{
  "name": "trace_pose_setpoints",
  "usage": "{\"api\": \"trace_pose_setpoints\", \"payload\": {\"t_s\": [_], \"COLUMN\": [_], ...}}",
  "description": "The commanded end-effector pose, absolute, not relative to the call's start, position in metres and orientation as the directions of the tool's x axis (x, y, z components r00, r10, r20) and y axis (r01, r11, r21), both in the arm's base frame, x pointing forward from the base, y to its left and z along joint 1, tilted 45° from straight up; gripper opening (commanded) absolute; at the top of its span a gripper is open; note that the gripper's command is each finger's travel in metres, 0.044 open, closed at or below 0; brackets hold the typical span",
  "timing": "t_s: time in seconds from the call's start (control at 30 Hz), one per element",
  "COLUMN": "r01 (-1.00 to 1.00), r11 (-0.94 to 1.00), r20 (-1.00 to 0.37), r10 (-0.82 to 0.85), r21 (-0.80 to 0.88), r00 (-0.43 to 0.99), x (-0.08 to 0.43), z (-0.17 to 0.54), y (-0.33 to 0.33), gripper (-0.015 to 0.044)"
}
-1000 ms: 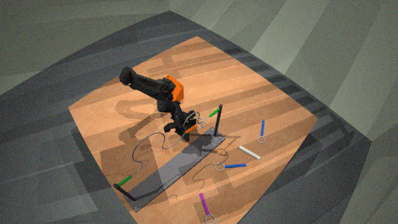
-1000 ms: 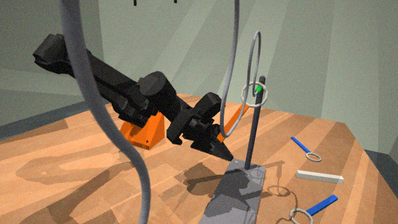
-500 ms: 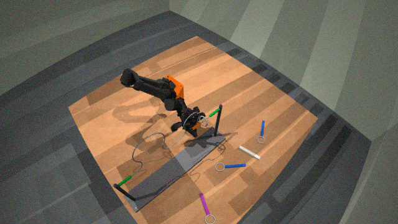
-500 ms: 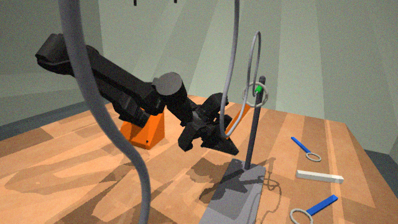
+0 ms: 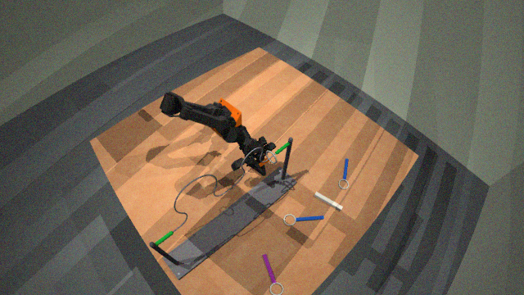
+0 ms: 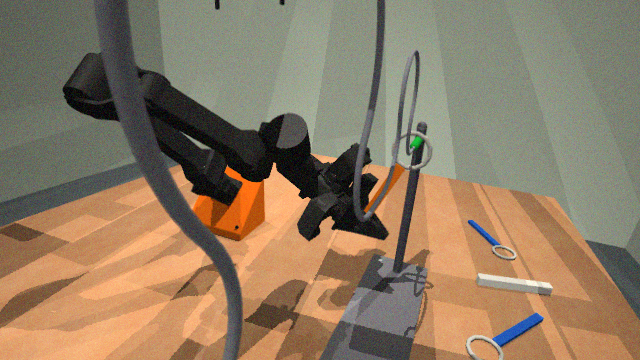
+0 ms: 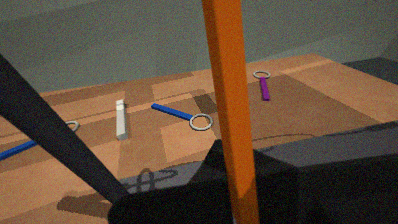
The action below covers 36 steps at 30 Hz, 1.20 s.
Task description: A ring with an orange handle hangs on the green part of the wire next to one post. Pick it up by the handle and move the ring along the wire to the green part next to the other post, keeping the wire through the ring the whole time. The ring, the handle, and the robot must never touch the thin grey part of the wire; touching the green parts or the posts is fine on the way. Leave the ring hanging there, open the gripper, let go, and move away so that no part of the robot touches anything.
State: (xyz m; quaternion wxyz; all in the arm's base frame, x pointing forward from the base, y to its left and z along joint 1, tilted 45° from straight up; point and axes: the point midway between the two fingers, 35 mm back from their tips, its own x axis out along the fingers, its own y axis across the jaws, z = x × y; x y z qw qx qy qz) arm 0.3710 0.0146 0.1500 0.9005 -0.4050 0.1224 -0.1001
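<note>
My gripper [image 5: 260, 165] [image 6: 368, 212] is shut on the orange handle [image 5: 264, 162] [image 6: 393, 179] [image 7: 232, 100], which slants up to its ring [image 5: 276, 160] [image 6: 430, 153]. The ring is near the inner end of the green part [image 5: 282, 147] [image 6: 416, 143] beside the near-arm post [image 5: 287, 161] [image 6: 409, 210]. The wire appears to pass through the ring; exact contact cannot be told. The grey wire [image 5: 175, 203] [image 6: 234, 300] loops close in front of the gripper in the top and exterior views; the gap is unclear. The other green part [image 5: 164, 238] is by the far post [image 5: 167, 254].
The grey base plate [image 5: 229, 221] [image 6: 370, 312] lies under the wire. Beyond it lie two blue-handled rings [image 5: 345, 170] [image 5: 309, 219], a white bar [image 5: 328, 201] [image 6: 514, 284] [image 7: 121, 120] and a purple-handled ring [image 5: 268, 268] [image 7: 264, 89]. The post crosses the wrist view at left.
</note>
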Motion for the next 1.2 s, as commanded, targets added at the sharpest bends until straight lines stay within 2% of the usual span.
{"api": "trace_pose_setpoints", "payload": {"t_s": [0.0,1.17], "r01": [0.084,0.082], "r11": [0.666,0.677], "r20": [-0.144,-0.149], "r10": [-0.28,-0.275], "r21": [-0.741,-0.731], "r00": [0.949,0.95], "x": [0.37,0.369], "z": [0.146,0.12], "y": [0.018,0.044], "gripper": [-0.015,-0.015]}}
